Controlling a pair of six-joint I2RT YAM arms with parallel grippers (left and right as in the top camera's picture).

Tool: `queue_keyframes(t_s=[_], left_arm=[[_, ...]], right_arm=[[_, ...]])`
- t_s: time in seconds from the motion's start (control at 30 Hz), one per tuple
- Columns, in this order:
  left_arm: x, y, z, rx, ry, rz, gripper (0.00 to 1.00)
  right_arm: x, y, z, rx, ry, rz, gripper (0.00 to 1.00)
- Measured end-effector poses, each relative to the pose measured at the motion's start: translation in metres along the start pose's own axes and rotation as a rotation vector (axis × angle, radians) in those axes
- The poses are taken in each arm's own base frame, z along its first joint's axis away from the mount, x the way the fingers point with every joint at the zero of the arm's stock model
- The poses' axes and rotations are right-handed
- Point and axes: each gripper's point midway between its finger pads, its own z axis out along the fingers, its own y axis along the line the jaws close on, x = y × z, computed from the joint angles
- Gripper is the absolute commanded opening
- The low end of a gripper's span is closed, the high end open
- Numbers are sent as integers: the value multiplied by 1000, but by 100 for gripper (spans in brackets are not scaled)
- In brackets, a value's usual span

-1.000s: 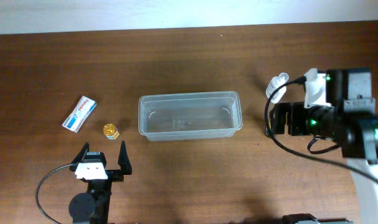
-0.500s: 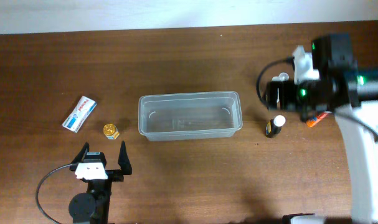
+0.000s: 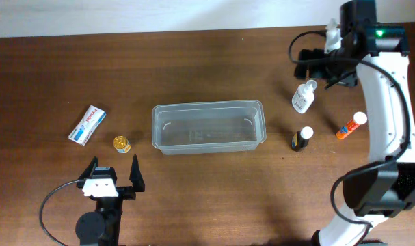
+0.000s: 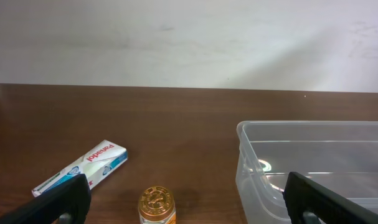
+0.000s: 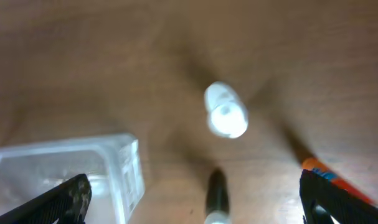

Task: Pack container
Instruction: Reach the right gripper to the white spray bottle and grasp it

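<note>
The container (image 3: 207, 127) sits empty at the centre of the overhead frame on the brown worktop (image 3: 207, 61), its long axis running left to right across the picture. The left pincer (image 3: 113, 165) hangs at the lower left with its jaws spread as wide as they go and nothing between them. From there the container lies up and to the right, its near left corner close by, so this arm is the nearer of the two to the tub. The right pincer (image 5: 193, 182) is high in the upper right of the overhead frame, also fully spread and empty, and the container lies down and to the left of it, well apart. In its wrist view only a corner of the tub shows at the lower left. Directly under that pincer stands a white bottle (image 3: 303, 98), with a dark bottle (image 3: 302, 139) and an orange tube (image 3: 350, 126) lower in the frame (all three on the tub's right side). A medicine box (image 3: 88, 124) and a gold-capped jar (image 3: 121, 143) lie left of the tub, near the left pincer. Nothing is packed yet; the likely first pick is the white bottle, which would then travel down-left to the tub.
</note>
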Motion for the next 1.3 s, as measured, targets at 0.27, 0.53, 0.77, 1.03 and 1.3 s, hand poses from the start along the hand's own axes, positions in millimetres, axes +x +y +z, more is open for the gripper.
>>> queue_keyframes(t_s=[0.27, 0.53, 0.77, 1.03, 1.3], left_arm=[[0, 0, 0, 0, 0, 0, 99], [0, 0, 0, 0, 0, 0, 99], [0, 0, 0, 0, 0, 0, 99], [0, 0, 0, 0, 0, 0, 99], [0, 0, 0, 0, 0, 0, 99]], right_arm=[[-11, -11, 20, 14, 2, -73, 98], [-2, -20, 75, 15, 120, -118, 98], [8, -25, 104, 12, 194, -142, 98], [12, -28, 118, 12, 222, -177, 96], [12, -31, 121, 25, 226, -188, 94]])
